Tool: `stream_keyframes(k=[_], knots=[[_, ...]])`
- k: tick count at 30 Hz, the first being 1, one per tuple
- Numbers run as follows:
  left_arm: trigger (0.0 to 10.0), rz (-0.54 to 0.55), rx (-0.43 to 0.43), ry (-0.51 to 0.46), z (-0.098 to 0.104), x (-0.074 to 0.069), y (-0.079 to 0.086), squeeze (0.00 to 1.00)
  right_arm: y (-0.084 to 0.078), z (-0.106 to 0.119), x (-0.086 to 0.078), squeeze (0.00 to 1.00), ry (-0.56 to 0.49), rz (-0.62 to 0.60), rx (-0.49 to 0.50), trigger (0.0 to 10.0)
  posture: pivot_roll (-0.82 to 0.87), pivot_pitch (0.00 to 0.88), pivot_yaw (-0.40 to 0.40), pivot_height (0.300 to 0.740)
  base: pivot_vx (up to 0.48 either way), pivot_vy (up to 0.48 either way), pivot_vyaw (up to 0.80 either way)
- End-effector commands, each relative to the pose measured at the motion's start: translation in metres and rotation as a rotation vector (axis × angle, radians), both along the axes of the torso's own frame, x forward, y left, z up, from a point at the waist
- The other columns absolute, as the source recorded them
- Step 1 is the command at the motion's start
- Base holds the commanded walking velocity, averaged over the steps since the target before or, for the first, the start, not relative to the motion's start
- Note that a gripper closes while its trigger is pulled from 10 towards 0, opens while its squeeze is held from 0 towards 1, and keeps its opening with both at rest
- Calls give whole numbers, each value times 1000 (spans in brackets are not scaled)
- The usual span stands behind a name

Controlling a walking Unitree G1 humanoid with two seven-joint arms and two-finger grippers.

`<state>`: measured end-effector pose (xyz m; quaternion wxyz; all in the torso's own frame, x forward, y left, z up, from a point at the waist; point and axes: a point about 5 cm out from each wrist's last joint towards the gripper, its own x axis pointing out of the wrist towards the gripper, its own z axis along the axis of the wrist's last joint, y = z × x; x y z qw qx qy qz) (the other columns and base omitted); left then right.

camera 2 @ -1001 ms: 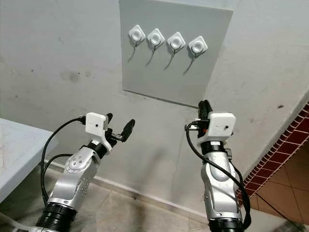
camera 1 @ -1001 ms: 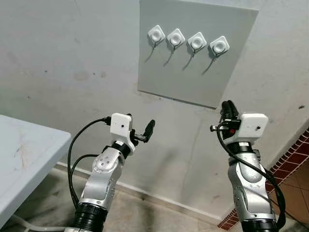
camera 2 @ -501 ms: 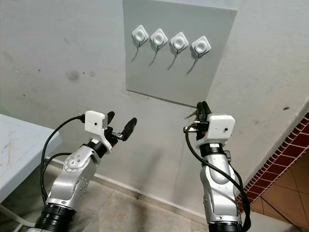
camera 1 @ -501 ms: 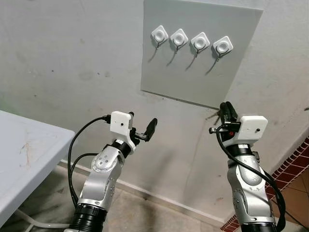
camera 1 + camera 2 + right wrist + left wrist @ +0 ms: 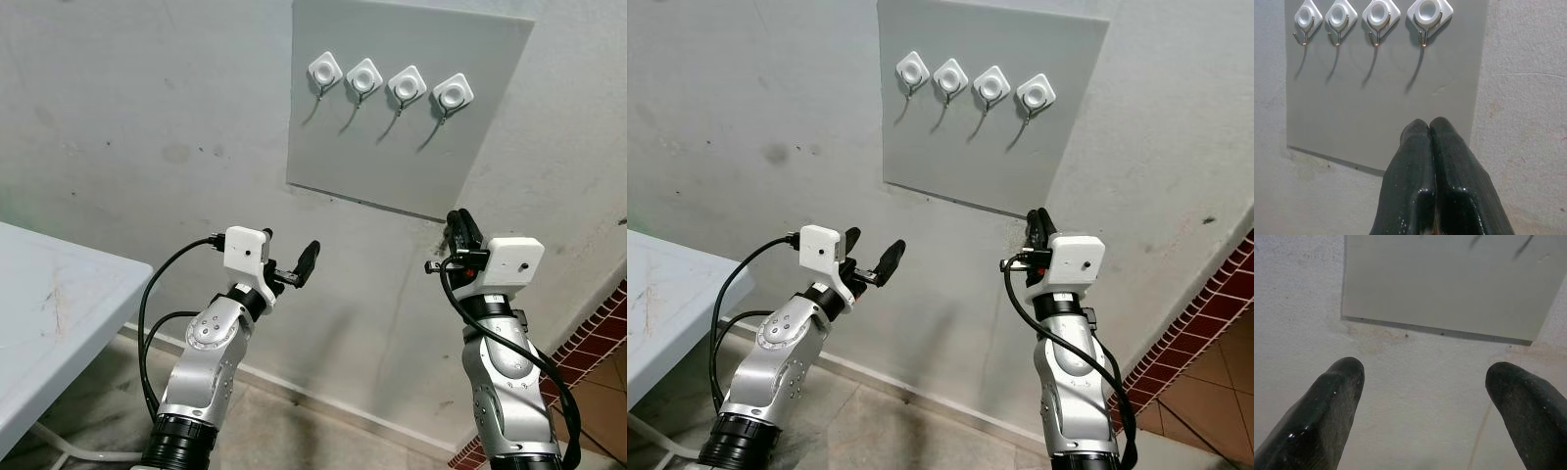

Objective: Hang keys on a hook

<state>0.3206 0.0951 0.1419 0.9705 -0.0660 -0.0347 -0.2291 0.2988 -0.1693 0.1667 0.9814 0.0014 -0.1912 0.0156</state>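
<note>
Four white diamond-shaped wall hooks [image 5: 390,82] sit in a row along the top edge of the flat grey wall panel [image 5: 392,157]. Right gripper [image 5: 1429,123] is raised just below the panel's lower right corner, fingers pressed tight together; whether keys sit between them, I cannot tell. Left gripper [image 5: 1425,377] points at the wall under the panel's bottom edge, fingers spread wide, holding nothing. A white table [image 5: 39,313] stands at far left.
</note>
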Motion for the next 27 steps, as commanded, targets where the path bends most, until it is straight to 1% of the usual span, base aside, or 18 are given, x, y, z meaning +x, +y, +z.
stream_keyframes(k=[1, 14, 15, 17, 24, 27], knots=[[10000, -11, -4, -16, 5, 0, 0, 0, -1, 9, -1, 0, -36, -2, -1, 10000, -15, 0, -38, 740, 322, 0, 0], [10000, -17, -5, -15, 6, 0, -1, 0, 0, 9, -2, 0, -35, -6, 1, 10000, -17, 0, -33, 740, 337, 0, 0], [10000, -11, 2, -14, 6, 0, -2, 0, 0, 8, -2, 0, -35, -6, 1, 10000, -17, 0, -33, 740, 0, 0, 0], [10000, -5, -4, -56, 10, -2, -4, 0, 0, 8, -2, 0, -32, -2, 1, 10000, -16, 0, -33, 740, 0, 0, 0], [10000, -10, -16, -50, 11, -1, -5, 0, 1, 7, -2, 0, -27, 4, 2, 10000, -14, 0, -33, 740, 0, 0, 0], [10000, -44, -30, -59, 15, -2, -8, 0, 2, 6, -2, 0, -27, 8, 2, 10000, -14, 0, -33, 740, 0, 0, 0]])
